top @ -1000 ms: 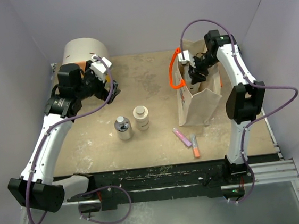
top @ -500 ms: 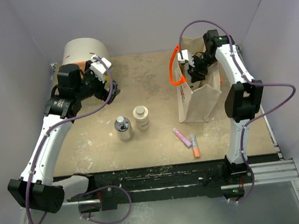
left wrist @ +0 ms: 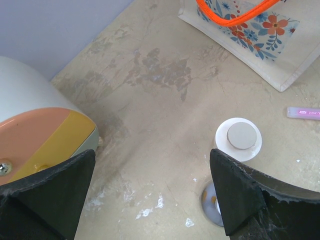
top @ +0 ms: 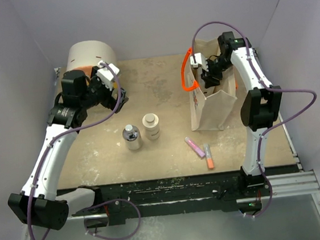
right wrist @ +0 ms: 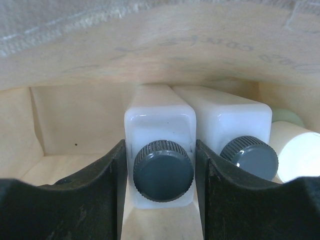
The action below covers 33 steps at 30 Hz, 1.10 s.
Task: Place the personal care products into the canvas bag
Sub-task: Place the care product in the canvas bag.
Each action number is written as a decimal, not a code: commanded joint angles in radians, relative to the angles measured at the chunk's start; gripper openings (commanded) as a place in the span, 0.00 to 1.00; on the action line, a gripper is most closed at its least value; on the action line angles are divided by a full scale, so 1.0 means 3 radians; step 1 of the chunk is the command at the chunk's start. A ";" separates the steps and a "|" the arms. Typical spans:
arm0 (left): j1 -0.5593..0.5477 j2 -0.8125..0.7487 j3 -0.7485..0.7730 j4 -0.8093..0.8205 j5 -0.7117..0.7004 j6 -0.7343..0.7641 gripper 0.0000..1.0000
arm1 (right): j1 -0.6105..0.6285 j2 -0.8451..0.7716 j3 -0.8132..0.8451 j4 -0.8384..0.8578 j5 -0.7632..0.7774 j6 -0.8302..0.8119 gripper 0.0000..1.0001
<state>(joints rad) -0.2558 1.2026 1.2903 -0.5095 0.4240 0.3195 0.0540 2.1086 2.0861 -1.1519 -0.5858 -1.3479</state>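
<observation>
Canvas walls of the canvas bag [right wrist: 200,40] enclose the right gripper [right wrist: 160,145], which sits inside the bag mouth at the upper right of the top view. Its fingers [right wrist: 100,190] lie flush against both sides of a white bottle [right wrist: 160,117], and they appear clamped on it just below the black cap. A second white bottle [right wrist: 232,120] stands touching it on the right. The green bottle [right wrist: 290,150] is beyond that, at the right edge of the wrist view.

The left gripper [top: 118,97] hovers at the upper left near the drawer box [top: 87,53], fingers wide apart and empty. The clear-grey bottle [top: 131,137] and cream jar [top: 151,125] stand side by side on the table at centre, outside the bag.

Hazards:
- **Tipping:** Whether the held bottle touches the bag floor cannot be confirmed. Release above the floor could tip it against its neighbour.
- **Snagging:** A finger withdrawn off-vertical could catch the soft wall or the orange handle [top: 186,74] and drag the bag over.
</observation>
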 commanded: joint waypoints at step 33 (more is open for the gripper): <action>-0.0005 -0.0215 -0.0087 0.0144 0.0159 0.0029 0.99 | 0.0383 -0.1414 -0.1495 -0.0547 -0.0670 0.0631 0.00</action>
<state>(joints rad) -0.2558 1.1690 1.2747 -0.5091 0.4423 0.3256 0.1345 1.7786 1.6608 -1.2232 -0.6483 -1.2427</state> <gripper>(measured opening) 0.992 0.517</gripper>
